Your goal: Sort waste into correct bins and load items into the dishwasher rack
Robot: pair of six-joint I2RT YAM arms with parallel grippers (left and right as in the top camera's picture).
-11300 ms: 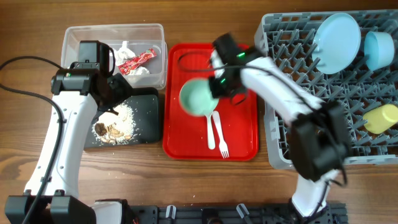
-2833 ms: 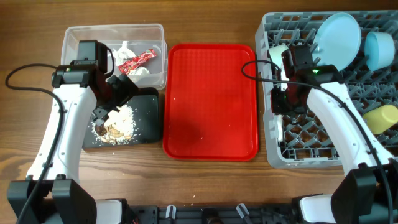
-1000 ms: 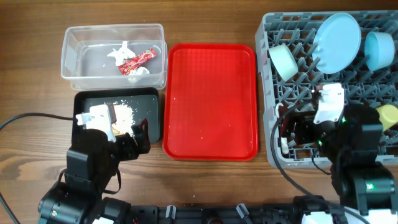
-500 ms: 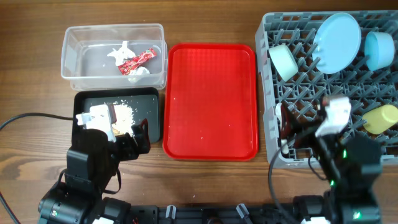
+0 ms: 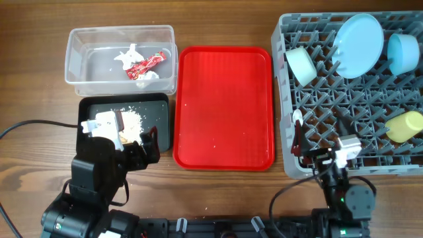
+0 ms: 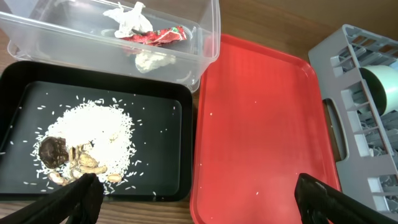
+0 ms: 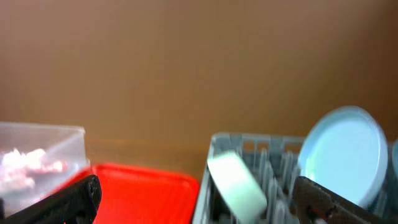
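The clear tub (image 5: 79,66) holds the red wrapper (image 5: 145,65) and white tissue (image 5: 127,54). Rice and brown food scraps (image 6: 81,146) lie in the black tray (image 5: 155,109). In the grey rack (image 5: 291,165) stand the light blue plate (image 5: 357,36), blue bowl (image 5: 403,51), green bowl (image 5: 301,65) and yellow cup (image 5: 404,125); a white utensil (image 5: 298,119) lies at its left edge. My left gripper (image 6: 199,205) hangs open and empty over the black tray's front right corner. My right gripper (image 7: 199,211) is open and empty, pulled back to the rack's front edge.
The red serving tray (image 5: 223,106) lies between the bins and the rack, holding only a few crumbs. A black cable (image 5: 33,125) runs along the table at the left. Both arms are folded low at the table's front edge.
The right arm has drawn back from over the rack toward the front edge and folded down. The left arm has risen a little. The right gripper has opened; the left has stayed open.
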